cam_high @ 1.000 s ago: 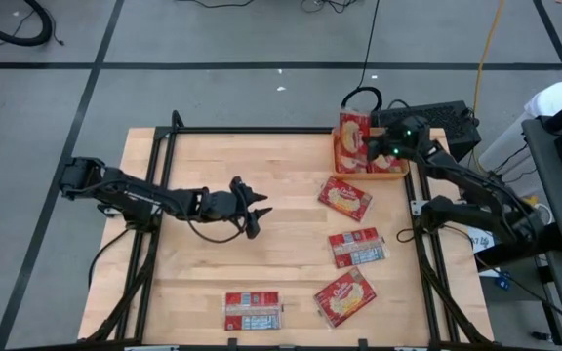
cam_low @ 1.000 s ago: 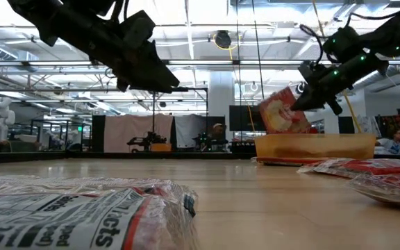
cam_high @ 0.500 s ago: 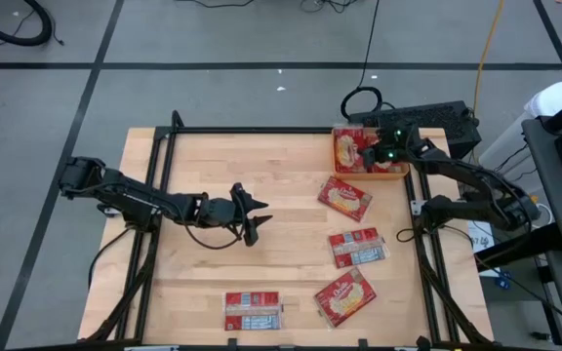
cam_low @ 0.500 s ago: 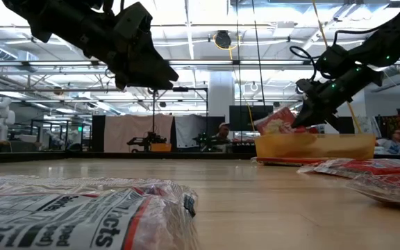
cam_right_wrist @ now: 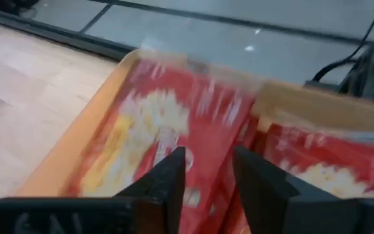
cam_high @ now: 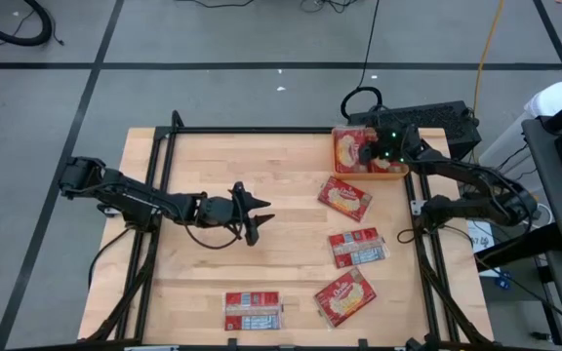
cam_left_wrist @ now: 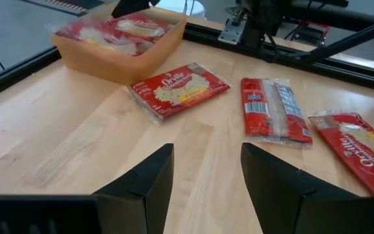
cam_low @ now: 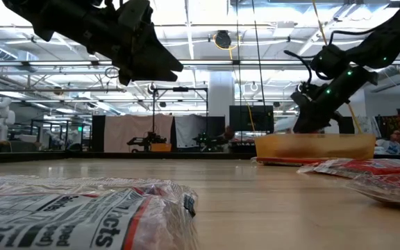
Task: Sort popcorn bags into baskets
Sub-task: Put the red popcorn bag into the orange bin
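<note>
While the low view hides the orange tray's (cam_low: 314, 146) contents, the right wrist view shows popcorn bags (cam_right_wrist: 167, 130) beneath the parted right gripper (cam_right_wrist: 210, 170); the left gripper (cam_left_wrist: 206, 170) hangs open, empty.

My two slim matte-black jointed arms, looped black cable under my left arm (cam_high: 135, 200), green indicator lights glowing on my right wrist (cam_high: 390, 148), blunt black angular fingers (cam_left_wrist: 274, 188)

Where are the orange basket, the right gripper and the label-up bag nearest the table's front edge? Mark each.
orange basket (cam_left_wrist: 109, 62), left wrist view, front wall.
right gripper (cam_right_wrist: 208, 170), right wrist view, between fingertips.
label-up bag (cam_high: 253, 310), high view, middle.

Right gripper (cam_high: 367, 154) over orange basket (cam_high: 395, 175); four bags (cam_high: 345, 197) on table.
</note>
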Robot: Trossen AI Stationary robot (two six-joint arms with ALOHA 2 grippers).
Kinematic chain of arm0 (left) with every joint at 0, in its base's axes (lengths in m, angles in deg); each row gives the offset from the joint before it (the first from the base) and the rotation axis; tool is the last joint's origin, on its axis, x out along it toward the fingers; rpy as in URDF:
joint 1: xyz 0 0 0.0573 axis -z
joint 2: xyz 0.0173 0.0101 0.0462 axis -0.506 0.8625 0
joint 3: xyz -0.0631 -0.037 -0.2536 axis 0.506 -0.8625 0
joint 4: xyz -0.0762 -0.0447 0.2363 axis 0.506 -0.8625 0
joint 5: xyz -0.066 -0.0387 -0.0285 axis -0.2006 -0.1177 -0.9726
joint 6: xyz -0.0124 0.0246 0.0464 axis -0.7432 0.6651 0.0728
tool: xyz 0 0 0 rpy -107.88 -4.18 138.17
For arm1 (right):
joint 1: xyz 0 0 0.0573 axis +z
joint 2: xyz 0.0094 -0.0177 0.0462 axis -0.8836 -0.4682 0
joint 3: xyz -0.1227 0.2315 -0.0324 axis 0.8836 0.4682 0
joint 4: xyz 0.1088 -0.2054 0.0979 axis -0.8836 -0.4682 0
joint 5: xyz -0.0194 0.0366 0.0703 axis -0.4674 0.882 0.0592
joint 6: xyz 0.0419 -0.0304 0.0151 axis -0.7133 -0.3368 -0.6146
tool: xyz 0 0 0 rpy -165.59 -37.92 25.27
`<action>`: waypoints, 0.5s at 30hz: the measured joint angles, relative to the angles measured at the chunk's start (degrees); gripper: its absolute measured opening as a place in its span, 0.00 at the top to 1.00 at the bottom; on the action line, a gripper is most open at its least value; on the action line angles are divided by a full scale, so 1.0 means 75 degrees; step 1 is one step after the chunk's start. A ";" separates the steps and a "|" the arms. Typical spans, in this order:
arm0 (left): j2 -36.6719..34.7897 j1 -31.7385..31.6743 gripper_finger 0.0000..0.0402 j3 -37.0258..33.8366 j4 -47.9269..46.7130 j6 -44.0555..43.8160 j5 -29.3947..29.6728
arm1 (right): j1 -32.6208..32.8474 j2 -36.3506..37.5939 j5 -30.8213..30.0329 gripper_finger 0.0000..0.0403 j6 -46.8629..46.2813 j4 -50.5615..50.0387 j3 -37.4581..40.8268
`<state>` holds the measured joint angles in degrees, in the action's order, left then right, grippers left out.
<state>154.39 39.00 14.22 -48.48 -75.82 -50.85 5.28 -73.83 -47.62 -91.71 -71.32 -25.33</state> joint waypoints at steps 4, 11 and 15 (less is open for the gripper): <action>0.0000 -0.0044 0.55 0.0000 0.0000 0.0030 0.0009 | 0.0202 0.0000 -0.0345 0.65 0.0157 0.0119 0.0000; 0.0000 -0.0031 0.55 0.0000 -0.0014 -0.0053 0.0009 | 0.0966 0.0000 -0.0532 0.65 0.0050 0.0139 0.0000; -0.0002 0.0131 0.55 0.0000 -0.0229 -0.0047 0.0008 | 0.1912 0.0000 -0.0158 0.66 0.0071 0.0214 0.0000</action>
<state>154.38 39.98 14.22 -50.20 -76.17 -50.80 19.62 -73.83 -48.81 -91.18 -69.71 -25.33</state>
